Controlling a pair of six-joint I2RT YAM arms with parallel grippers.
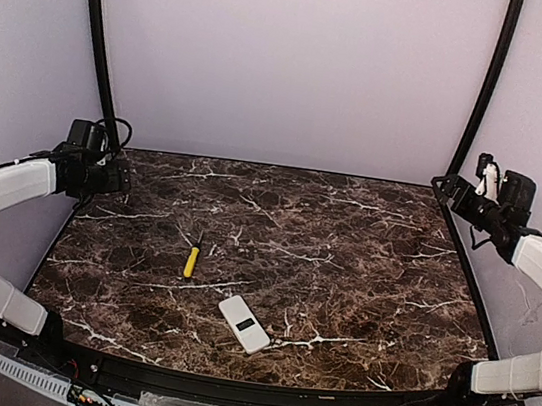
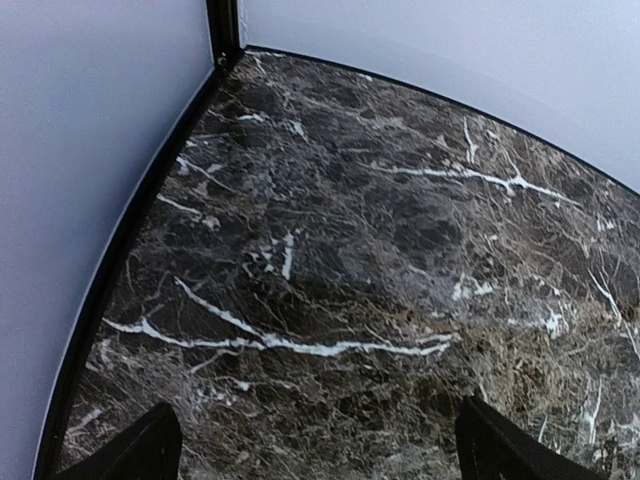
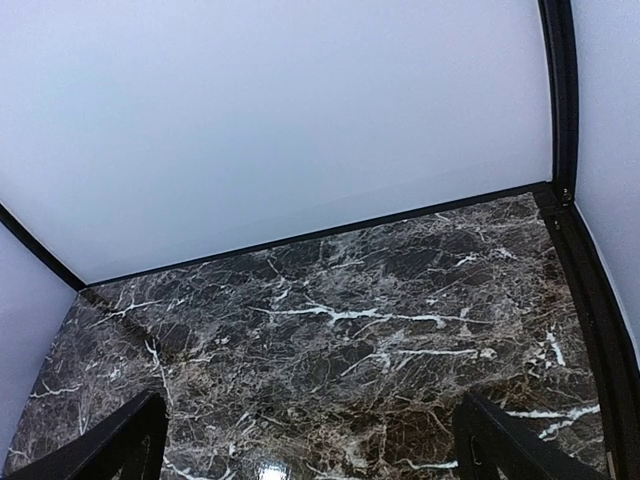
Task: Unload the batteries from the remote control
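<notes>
"What lay nearest?"

"One remote control (image 1: 244,323), flat on the marble table (image 1: 373,268) near its front edge. Its long axis ran from ten to four o'clock, dark window facing up. One yellow screwdriver (image 1: 191,259) lay at eleven o'clock from it, apart."

"And the grippers?"

"Two. The left gripper (image 2: 318,456) hung at the table's ten o'clock, the right gripper (image 3: 315,445) at two. Both were spread wide, gripping nothing."
</notes>
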